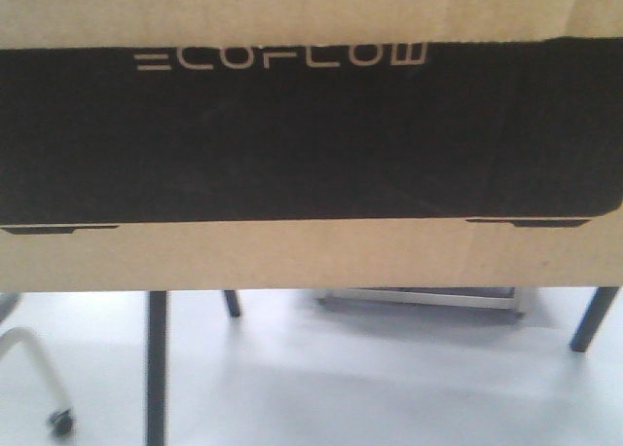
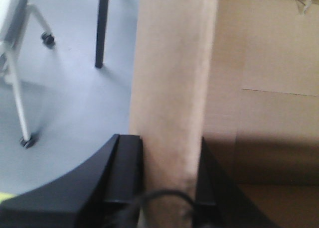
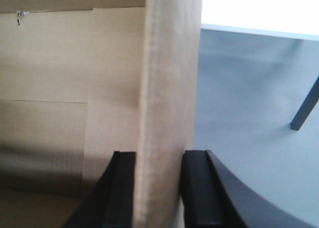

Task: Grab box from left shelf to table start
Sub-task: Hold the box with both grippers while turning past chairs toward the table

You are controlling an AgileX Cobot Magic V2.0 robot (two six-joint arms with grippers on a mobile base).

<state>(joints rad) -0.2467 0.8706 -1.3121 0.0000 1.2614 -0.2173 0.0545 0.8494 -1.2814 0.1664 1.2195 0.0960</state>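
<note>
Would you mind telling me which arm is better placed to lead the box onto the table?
Right, probably: beyond the right gripper, shut on the box wall, the table top shows. The left gripper, also shut on the box, faces floor and a chair.

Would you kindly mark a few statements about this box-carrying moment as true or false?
1. The left gripper has its jaws clamped on a wall of the large brown cardboard box. True.
2. The right gripper is open and empty. False: its jaws are shut on a wall of the box too.
3. The box's black printed panel reads ECOFLOW. True.
4. In the front view, the dark chair caster is at the lower right. False: it is at the lower left.
</note>
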